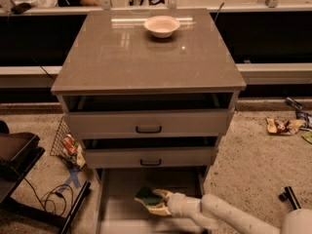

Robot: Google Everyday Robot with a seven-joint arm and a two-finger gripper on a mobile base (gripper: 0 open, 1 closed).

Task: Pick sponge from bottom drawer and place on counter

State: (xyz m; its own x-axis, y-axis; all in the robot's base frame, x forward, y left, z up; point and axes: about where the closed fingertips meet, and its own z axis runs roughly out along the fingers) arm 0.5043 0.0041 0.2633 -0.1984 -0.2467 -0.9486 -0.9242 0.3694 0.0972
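Camera view: the cabinet has 3 drawers, and the bottom drawer (122, 199) is pulled out at floor level with its pale floor exposed. The sponge (145, 197) is held up off its floor, green face up with a yellow edge showing, over the middle. The tool (156, 203) has reached into the drawer from the right at the end of the white arm (229, 218) and sits right at the sponge's right end. It has closed on the sponge and is holding it. The 2 upper drawers (148, 123) stand slightly open, and their fronts overhang the back of the bottom one. Above them the desk (122, 57) is bare except for a white bowl (162, 26) near its far edge.

The step in hand looks like the lift, so the grasp itself is done. To do it well, the grip should be firm and square across the foam throughout the lift, because a soft pad held by 1 corner can twist free. The lift should probably come forward first, out from under the 2 drawer fronts, and only then rise further. The near half of the desk offers plenty of room, well apart from the bowl.
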